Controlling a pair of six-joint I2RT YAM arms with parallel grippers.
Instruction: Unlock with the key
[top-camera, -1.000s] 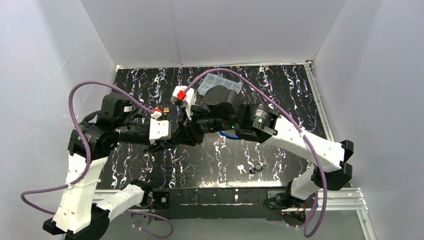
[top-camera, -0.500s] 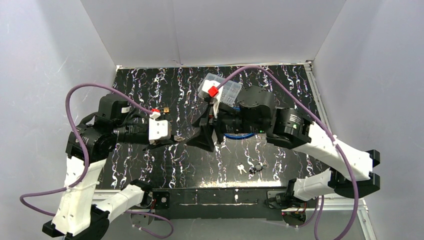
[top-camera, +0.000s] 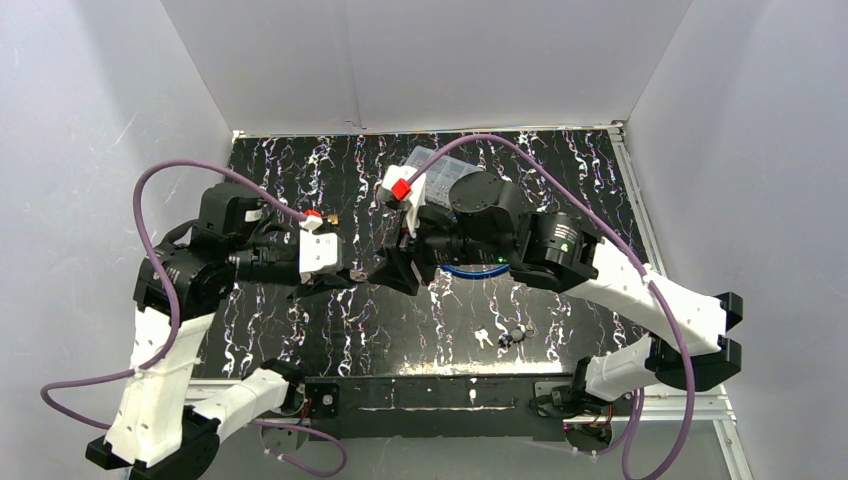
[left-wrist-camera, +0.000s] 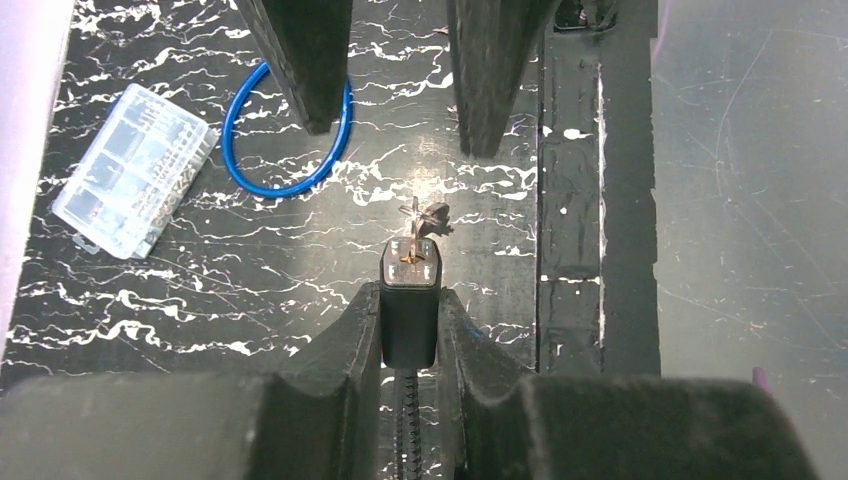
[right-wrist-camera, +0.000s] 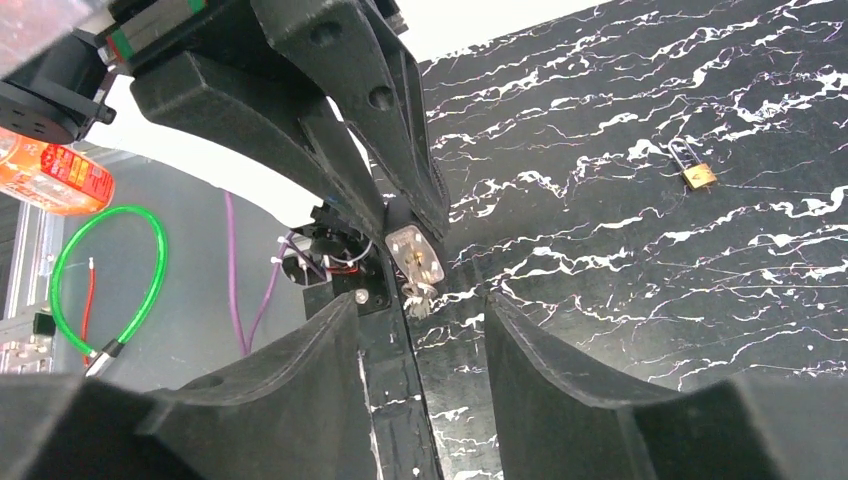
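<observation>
My left gripper (top-camera: 350, 277) is shut on a black padlock (left-wrist-camera: 409, 320), whose silver keyhole face (left-wrist-camera: 411, 268) points toward the right arm. A small key (right-wrist-camera: 418, 295) sticks out of that face. My right gripper (top-camera: 393, 268) is open and empty, just to the right of the lock and facing it. Its two fingers (left-wrist-camera: 300, 60) stand either side of the lock's line without touching it. In the right wrist view the lock face (right-wrist-camera: 414, 254) lies ahead of the open right gripper (right-wrist-camera: 420, 310). The lock's shackle is hidden.
Loose keys (top-camera: 484, 337) and a dark fob (top-camera: 516, 334) lie near the table's front edge. A small brass padlock (right-wrist-camera: 697, 175) lies at the back left. A blue ring (left-wrist-camera: 290, 130) and a clear plastic box (left-wrist-camera: 130, 170) sit under and behind the right arm.
The right gripper left the lock in the left gripper, drew back to the right with jaws open, then came part of the way back. The left arm has barely moved.
</observation>
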